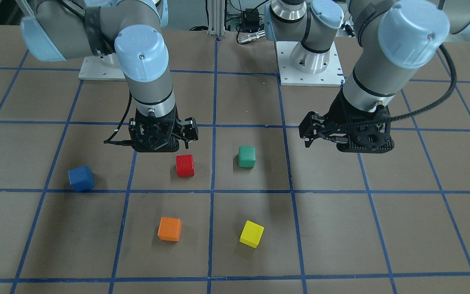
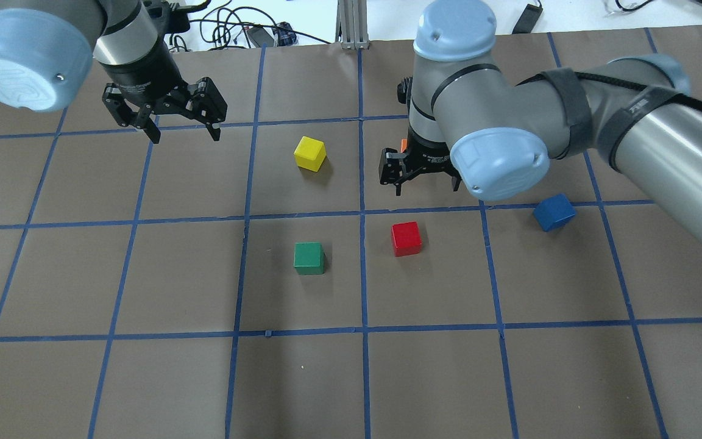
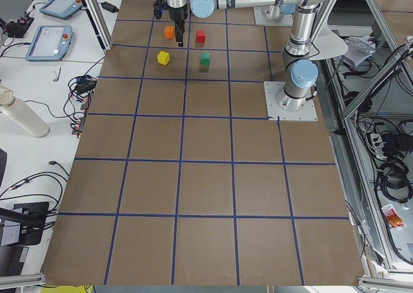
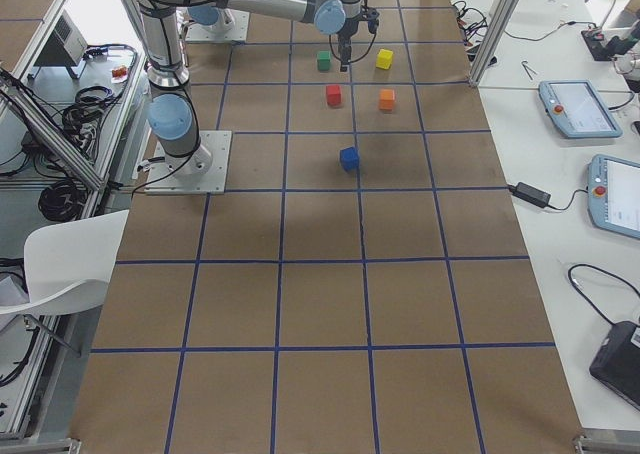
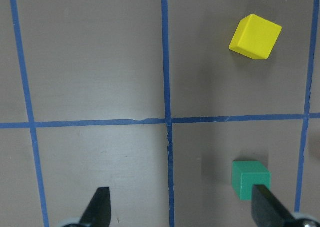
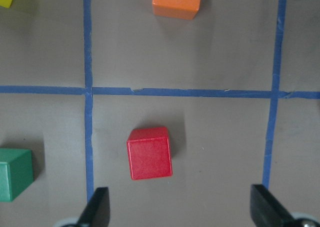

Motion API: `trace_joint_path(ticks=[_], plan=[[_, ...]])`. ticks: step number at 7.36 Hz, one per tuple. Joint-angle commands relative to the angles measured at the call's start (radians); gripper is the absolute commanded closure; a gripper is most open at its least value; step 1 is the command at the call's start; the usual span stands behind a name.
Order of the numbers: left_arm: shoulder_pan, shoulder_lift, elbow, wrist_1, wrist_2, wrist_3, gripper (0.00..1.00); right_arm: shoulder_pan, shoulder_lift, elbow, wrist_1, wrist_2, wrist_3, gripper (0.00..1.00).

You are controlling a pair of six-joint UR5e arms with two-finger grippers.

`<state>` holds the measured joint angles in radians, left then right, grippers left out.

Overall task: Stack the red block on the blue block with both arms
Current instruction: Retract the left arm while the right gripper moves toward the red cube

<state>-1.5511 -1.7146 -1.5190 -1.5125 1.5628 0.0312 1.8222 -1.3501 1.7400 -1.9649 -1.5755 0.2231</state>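
Overhead cam: red block [image 2: 406, 238] sits apart frm blue block [image 2: 554, 212]

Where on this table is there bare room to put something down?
Bare table stretches across the whole row on the robot's side of the green block and red block, and left of the green block. The middle is crowded: the yellow block, orange block, red and green sit close, with the right hand hovering among them. The blue block lies apart.
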Motion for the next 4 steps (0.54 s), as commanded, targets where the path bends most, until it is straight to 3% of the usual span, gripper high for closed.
trace_joint_path(ticks=[1,4], plan=[[0.005,0.058,-0.068,0.011,-0.003,0.012,0.0,0.014,0.054,0.093,-0.209,0.029,0.063,0.0],[0.009,0.081,-0.084,0.014,-0.004,0.016,0.0,0.035,0.161,0.104,-0.264,0.032,0.085,0.0]])
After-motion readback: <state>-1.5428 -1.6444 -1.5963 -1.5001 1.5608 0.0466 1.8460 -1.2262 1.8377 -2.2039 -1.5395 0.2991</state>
